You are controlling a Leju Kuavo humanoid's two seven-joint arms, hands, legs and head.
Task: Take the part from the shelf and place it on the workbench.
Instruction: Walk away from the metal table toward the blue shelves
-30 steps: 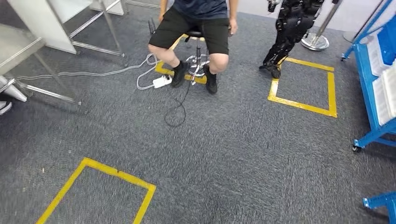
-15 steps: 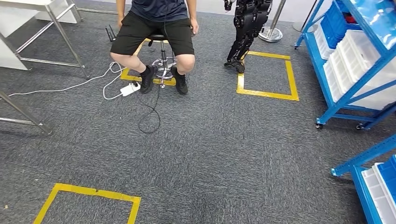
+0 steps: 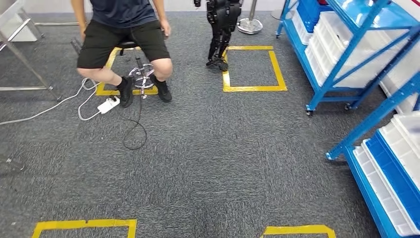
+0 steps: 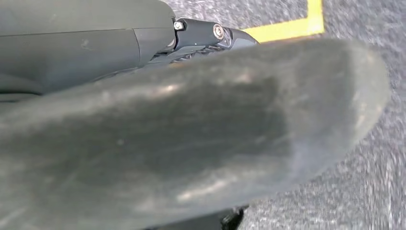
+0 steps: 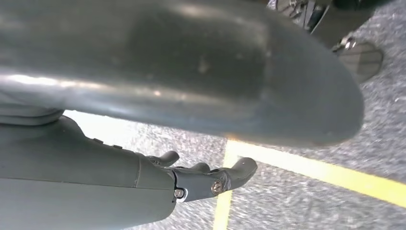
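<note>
Blue shelf racks stand at the right of the head view: a farther rack [image 3: 341, 64] holding white bins [image 3: 346, 29] and blue bins [image 3: 309, 10], and a nearer rack [image 3: 369, 124] with white and blue trays [image 3: 391, 168]. I cannot make out any single part in the bins. My left hand [image 4: 191, 143] hangs over the carpet, its thick thumb close to the camera and dark fingers [image 4: 203, 34] behind it, holding nothing. My right hand [image 5: 191, 81] also hangs over the floor, its fingers [image 5: 210, 179] slightly curled and empty.
A person [image 3: 124, 34] sits on a stool at the upper left, with a power strip [image 3: 108, 104] and cables on the grey carpet. Another robot's dark legs [image 3: 220, 29] stand by a yellow taped square [image 3: 250, 69]. Metal table legs [image 3: 25, 59] show at the far left.
My view has swung to the right: the person and the other robot's legs slid left in the picture, and the blue racks came further into view. Both hands still hang empty.
</note>
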